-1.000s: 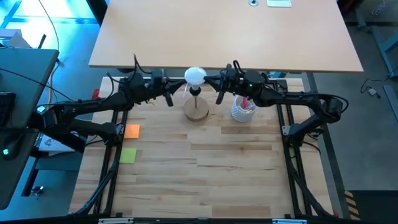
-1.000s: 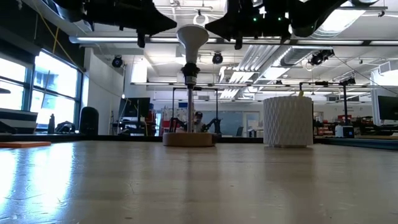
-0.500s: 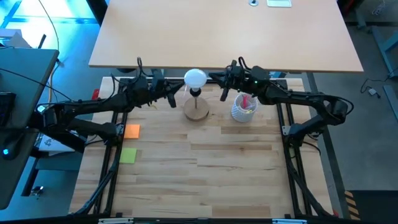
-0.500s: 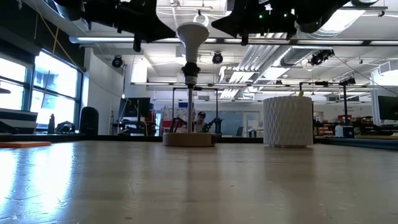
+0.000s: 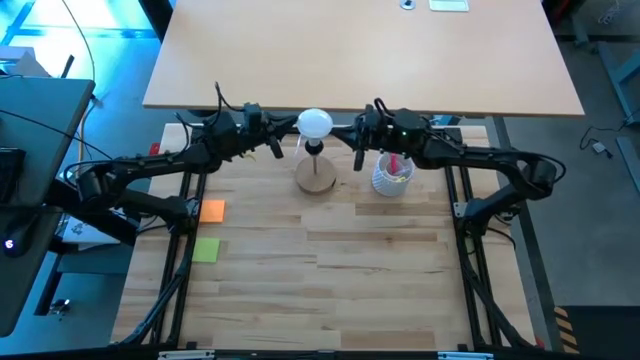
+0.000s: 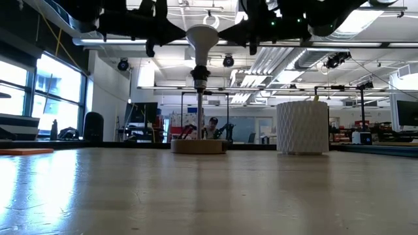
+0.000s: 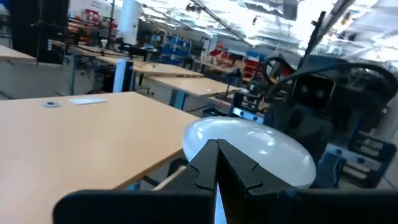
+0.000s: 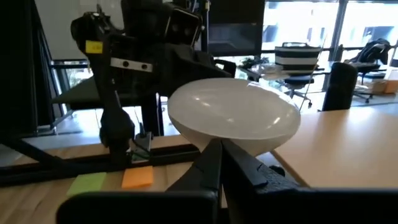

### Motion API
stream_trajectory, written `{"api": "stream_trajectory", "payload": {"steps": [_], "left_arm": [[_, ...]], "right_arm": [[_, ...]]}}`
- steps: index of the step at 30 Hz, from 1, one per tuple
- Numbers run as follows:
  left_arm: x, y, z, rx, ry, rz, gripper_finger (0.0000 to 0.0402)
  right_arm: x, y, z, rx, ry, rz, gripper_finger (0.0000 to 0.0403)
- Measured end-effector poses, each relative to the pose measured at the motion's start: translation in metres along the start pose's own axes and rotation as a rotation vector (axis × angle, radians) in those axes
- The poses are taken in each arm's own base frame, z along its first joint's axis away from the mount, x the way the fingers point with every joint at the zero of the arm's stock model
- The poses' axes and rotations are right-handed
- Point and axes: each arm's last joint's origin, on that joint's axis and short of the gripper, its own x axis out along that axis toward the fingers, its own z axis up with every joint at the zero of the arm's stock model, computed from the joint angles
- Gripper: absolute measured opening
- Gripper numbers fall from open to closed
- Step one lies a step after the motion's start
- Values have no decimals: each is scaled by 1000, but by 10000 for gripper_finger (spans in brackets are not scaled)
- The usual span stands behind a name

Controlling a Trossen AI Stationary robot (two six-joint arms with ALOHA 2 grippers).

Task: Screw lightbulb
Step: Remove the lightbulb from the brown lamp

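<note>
Lightbulb (image 5: 314,124): white, glossy, seemingly upright

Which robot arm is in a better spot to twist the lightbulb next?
Nearly a tie. Left gripper and right gripper both sit shut beside the lightbulb, touching its globe. Probably left.

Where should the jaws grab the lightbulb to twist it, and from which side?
Grip the lightbulb across its round white globe, coming in level from the side. It stands upright, neck down in the stem on the wooden disc, so only the globe is free. Both the left gripper and right gripper flank it, shut.
</note>
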Motion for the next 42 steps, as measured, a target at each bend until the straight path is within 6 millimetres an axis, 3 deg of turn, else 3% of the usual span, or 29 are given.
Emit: {"api": "stream_trajectory", "payload": {"steps": [14, 19, 24, 27, 31, 42], "left_arm": [[-7, -29, 2, -54, 34, -151, 0], [-16, -29, 3, -24, 76, -52, 0], [-20, -26, 5, 31, 75, 57, 0], [-17, -22, 4, 55, 60, 86, 0], [-10, -19, 1, 53, 46, 61, 0], [-11, -35, 0, -6, 45, -78, 0]], "right_arm": [[1, -16, -2, -1, -28, -134, 0], [-4, -19, 4, -13, -49, -143, 0], [-11, -13, 16, -16, -77, -12, 0], [-11, -8, 15, 22, -64, 124, 0], [-8, -4, 9, 39, -27, 156, 0], [-4, -13, 2, 27, -15, -30, 0]]}}
